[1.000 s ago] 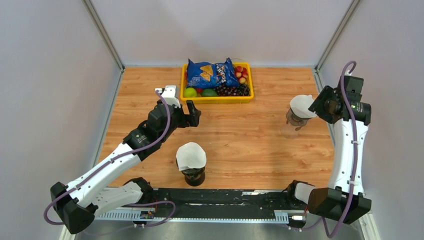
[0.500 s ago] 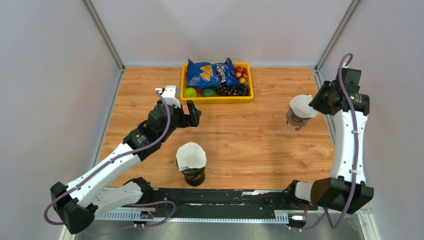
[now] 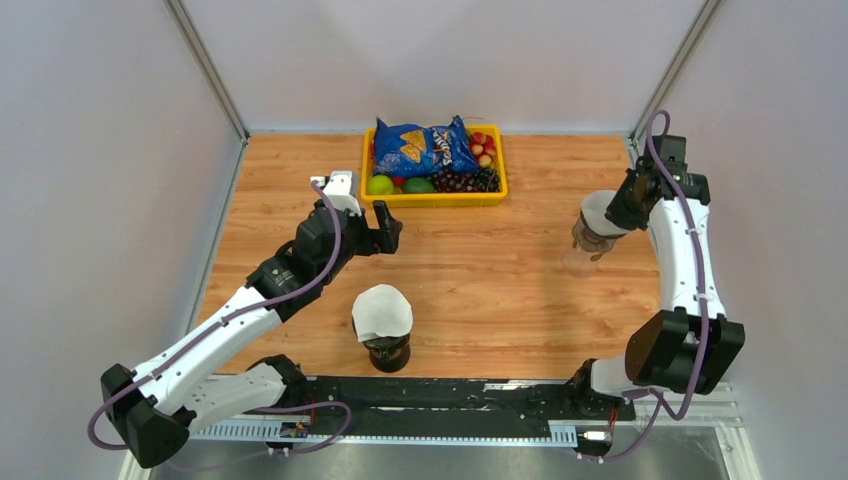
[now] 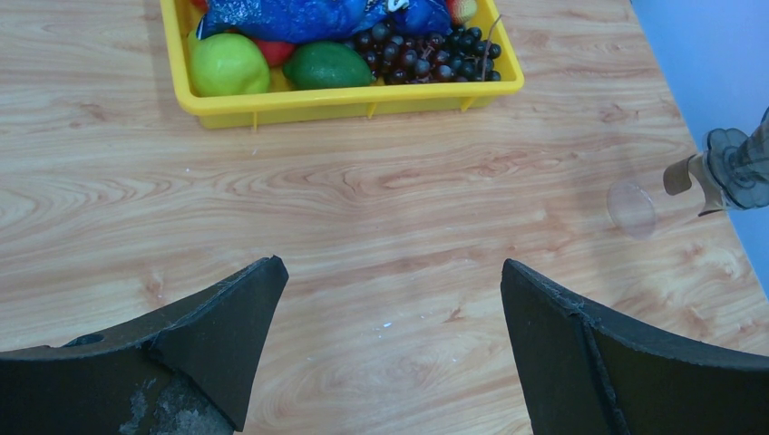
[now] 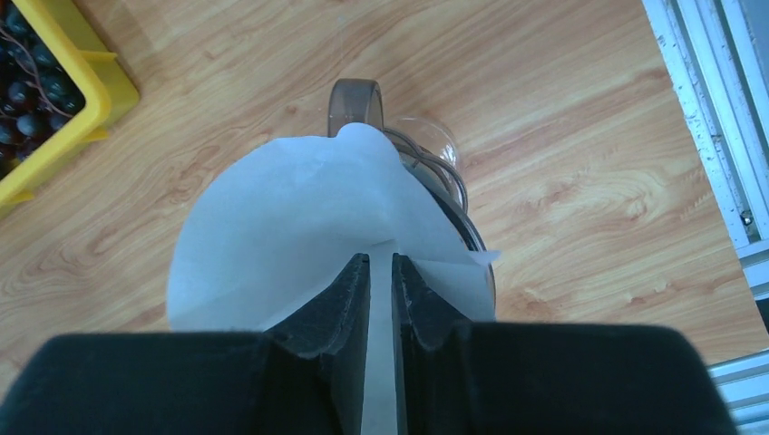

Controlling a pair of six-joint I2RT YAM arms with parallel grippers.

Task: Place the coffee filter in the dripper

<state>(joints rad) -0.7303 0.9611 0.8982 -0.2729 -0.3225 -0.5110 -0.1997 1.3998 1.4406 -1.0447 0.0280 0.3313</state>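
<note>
The bench (image 3: 480, 280) is carrying the same things in the same places; only the right side is changing. The right arm (image 3: 684, 262) is folding inward, and its wrist is coming from the outer side to stand closer over the dripper (image 3: 588, 240) than a second ago. The left arm (image 3: 250, 300) is not moving at all. The left fingers (image 4: 390, 265) are staying spread wide with nothing between them, while the yellow tray (image 3: 435, 199) is lying ahead of them.

The dripper is standing directly under the right fingers (image 5: 381, 263), with its handle just beyond their tips. These fingers are now closed above the filter (image 5: 290, 227), and the paper is showing in the thin slit between them. The filter is spreading open over the mouth of the dripper. To my judgement the placing is nearly finishing, and pressing the filter down is what is remaining. Whether the paper is sitting fully down inside, I cannot tell.
</note>
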